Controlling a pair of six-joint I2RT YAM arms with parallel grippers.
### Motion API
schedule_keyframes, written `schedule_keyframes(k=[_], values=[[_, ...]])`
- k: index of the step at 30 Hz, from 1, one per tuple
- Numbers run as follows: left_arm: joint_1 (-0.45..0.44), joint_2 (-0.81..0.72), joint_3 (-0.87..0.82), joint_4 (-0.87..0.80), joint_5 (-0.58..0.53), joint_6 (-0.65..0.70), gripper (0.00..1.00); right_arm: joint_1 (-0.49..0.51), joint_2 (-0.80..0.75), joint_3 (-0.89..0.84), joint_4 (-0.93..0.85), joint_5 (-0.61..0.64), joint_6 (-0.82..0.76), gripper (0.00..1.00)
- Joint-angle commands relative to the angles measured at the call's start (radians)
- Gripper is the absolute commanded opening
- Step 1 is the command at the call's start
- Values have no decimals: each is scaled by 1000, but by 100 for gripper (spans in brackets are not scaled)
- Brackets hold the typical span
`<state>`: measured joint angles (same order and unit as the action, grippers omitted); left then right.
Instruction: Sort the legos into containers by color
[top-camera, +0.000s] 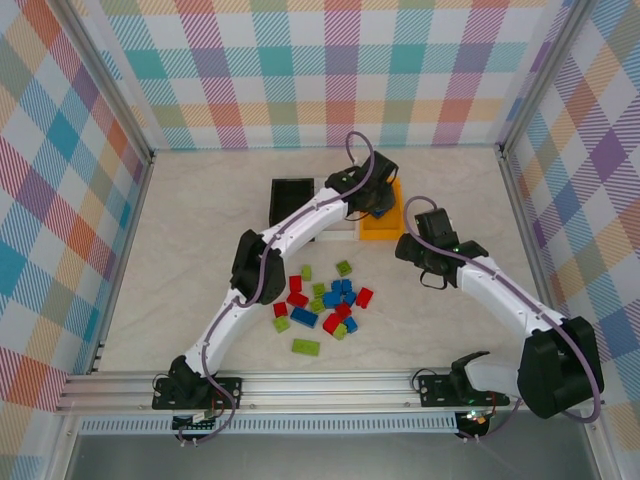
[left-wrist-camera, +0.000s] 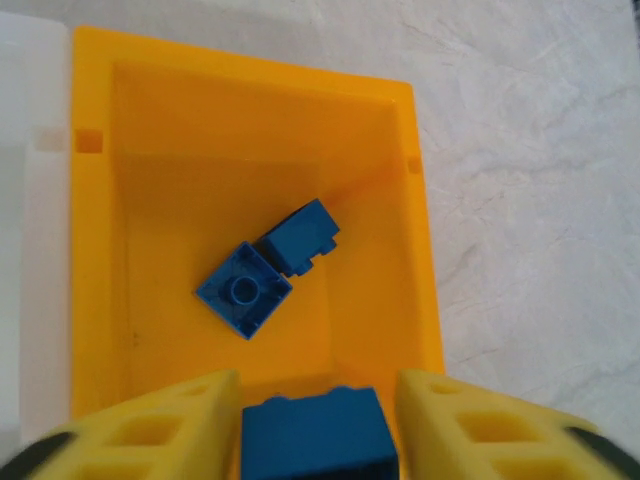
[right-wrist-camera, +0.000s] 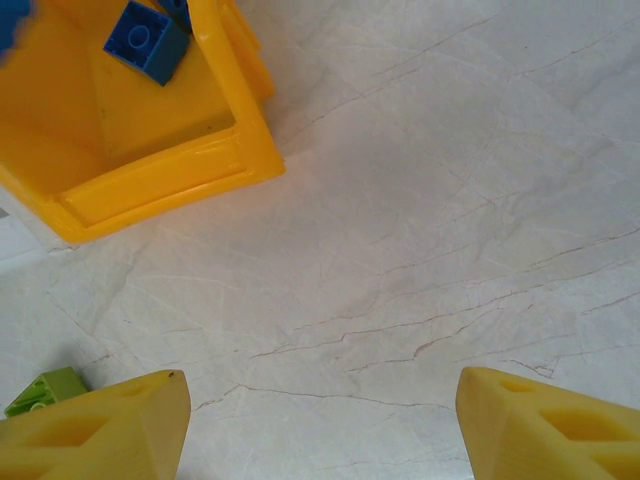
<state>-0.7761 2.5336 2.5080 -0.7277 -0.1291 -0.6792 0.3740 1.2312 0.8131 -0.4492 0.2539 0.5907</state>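
Note:
My left gripper (left-wrist-camera: 318, 400) hangs over the orange container (left-wrist-camera: 92, 250), its jaws open. A blue lego (left-wrist-camera: 315, 435) sits between the yellow fingers, with a gap to the right finger. Two more blue legos (left-wrist-camera: 243, 290) lie on the orange floor below. In the top view the left gripper (top-camera: 372, 195) reaches over the orange container (top-camera: 383, 228), beside the white one (top-camera: 338, 232) and the black one (top-camera: 291, 200). Loose red, blue and green legos (top-camera: 325, 300) lie in a pile mid-table. My right gripper (right-wrist-camera: 320, 420) is open over bare table, right of the orange container (right-wrist-camera: 170, 180).
A green lego (right-wrist-camera: 45, 388) lies just by my right gripper's left finger. A long green lego (top-camera: 306, 347) lies apart at the near side of the pile. The left arm (top-camera: 300, 225) crosses over the white container. Checked walls enclose the table on three sides.

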Motion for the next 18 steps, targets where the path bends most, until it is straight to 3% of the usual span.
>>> schedule_keyframes(k=[1, 4, 10, 15, 18], values=[[9, 38, 60, -6, -8, 3, 78, -1, -32, -16, 1, 8, 1, 72], [6, 36, 85, -5, 2, 4, 90, -1, -42, -20, 7, 3, 0, 74], [5, -119, 14, -4, 9, 10, 95, -1, -62, -19, 26, -77, -34, 79], [-2, -506, -535, 236, -10, 9, 100, 26, -10, -5, 20, -205, -65, 80], [0, -699, -786, 257, -68, 8, 100, 102, 54, 22, -20, -229, -87, 80]])
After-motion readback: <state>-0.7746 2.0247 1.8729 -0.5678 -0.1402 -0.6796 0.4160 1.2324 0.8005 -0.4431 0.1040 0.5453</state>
